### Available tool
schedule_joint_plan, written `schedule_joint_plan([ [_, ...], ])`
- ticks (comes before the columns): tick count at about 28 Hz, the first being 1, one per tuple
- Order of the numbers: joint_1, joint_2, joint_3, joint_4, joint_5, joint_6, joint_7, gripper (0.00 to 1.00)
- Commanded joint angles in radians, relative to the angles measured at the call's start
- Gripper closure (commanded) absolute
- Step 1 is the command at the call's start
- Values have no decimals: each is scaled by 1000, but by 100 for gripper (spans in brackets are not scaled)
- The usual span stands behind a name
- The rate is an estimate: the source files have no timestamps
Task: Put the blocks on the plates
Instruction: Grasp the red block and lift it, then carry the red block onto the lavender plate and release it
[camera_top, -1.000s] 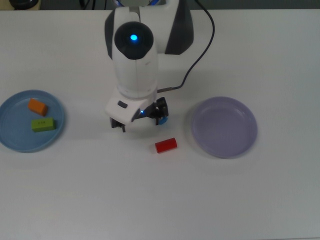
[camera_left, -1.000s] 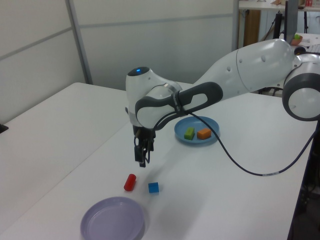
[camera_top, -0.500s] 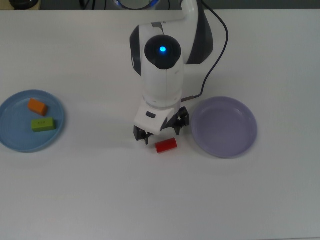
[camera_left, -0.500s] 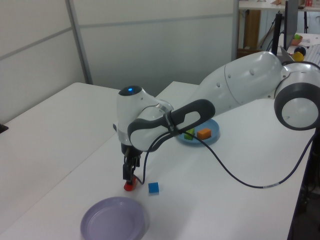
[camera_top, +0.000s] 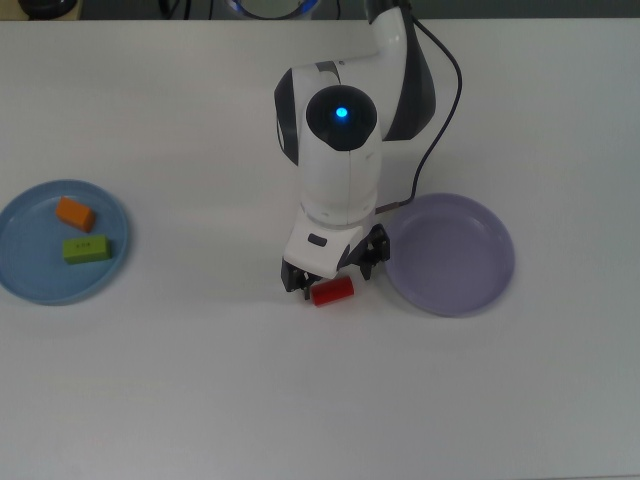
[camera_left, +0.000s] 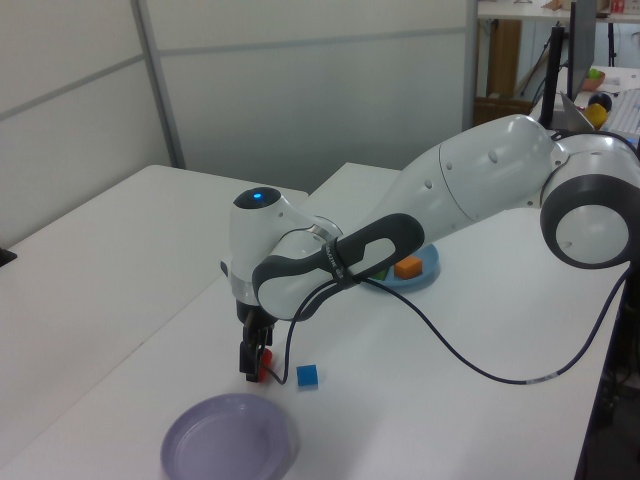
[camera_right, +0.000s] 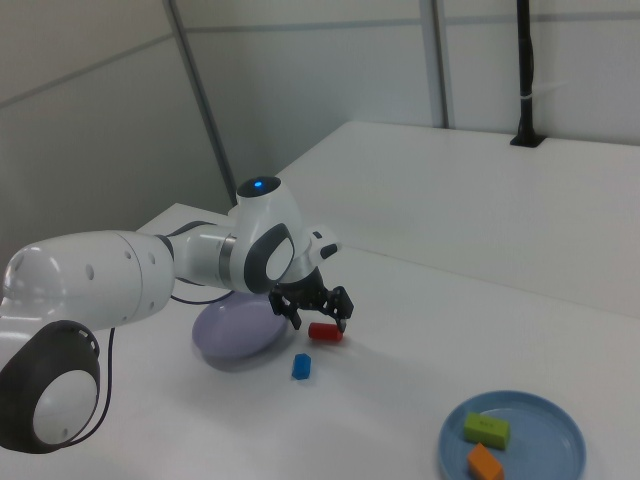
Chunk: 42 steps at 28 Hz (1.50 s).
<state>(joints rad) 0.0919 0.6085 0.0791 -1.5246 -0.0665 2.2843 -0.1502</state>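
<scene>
While two blocks already sit on the blue plate (camera_top: 40, 280), the step in hand looks like grasping the red block (camera_top: 331, 291). It lies on the worktop (camera_top: 300, 400) at 9 o'clock of the lavender plate (camera_top: 450, 255) in the top view. Hand (camera_right: 312, 312) is low over it, fingers spread wide either side, nothing gripped. Next: close, lift, carry to the lavender plate. Blue cube (camera_right: 301, 366) waits nearby.

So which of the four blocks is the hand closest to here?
The red cylinder block. The hand is right over it on the bare table, while the blue cube lies apart from it and the orange block and green block sit on the blue plate.
</scene>
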Motion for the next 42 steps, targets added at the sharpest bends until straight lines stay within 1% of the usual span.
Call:
schedule_joint_plan([
  [1, 5, 7, -9, -6, -25, 27, 24, 0],
  [3, 5, 10, -10, -6, -26, 27, 24, 1],
  [5, 5, 10, -10, -6, -26, 27, 24, 10],
  [7, 5, 10, -10, -6, -26, 26, 24, 25],
  [8, 5, 10, -10, -6, -22, 26, 26, 38],
  [9, 5, 10, -12, -6, -15, 26, 43, 55],
  [12, 3, 10, -12, -5, -21, 26, 83, 66],
  [13, 2, 8, -12, -5, -22, 26, 87, 68],
  [18, -3, -9, -12, -3, -19, 24, 86, 68],
  [20, -6, -38, -13, -3, -13, 18, 83, 68],
  [21, -7, -67, -12, -6, -7, 8, 83, 68],
  [24, -4, -99, -9, -6, -4, -29, 84, 68],
  [26, -1, -108, -1, -5, -4, -61, 89, 68],
  [30, 32, -124, 21, -5, -1, -86, 109, 67],
  [33, 68, -125, 27, -8, -18, -103, 188, 67],
  [36, 98, -124, 27, -11, -27, -115, 228, 66],
  [41, 124, -119, 27, -14, -50, -115, 238, 64],
  [42, 134, -116, 27, -14, -65, -115, 242, 64],
])
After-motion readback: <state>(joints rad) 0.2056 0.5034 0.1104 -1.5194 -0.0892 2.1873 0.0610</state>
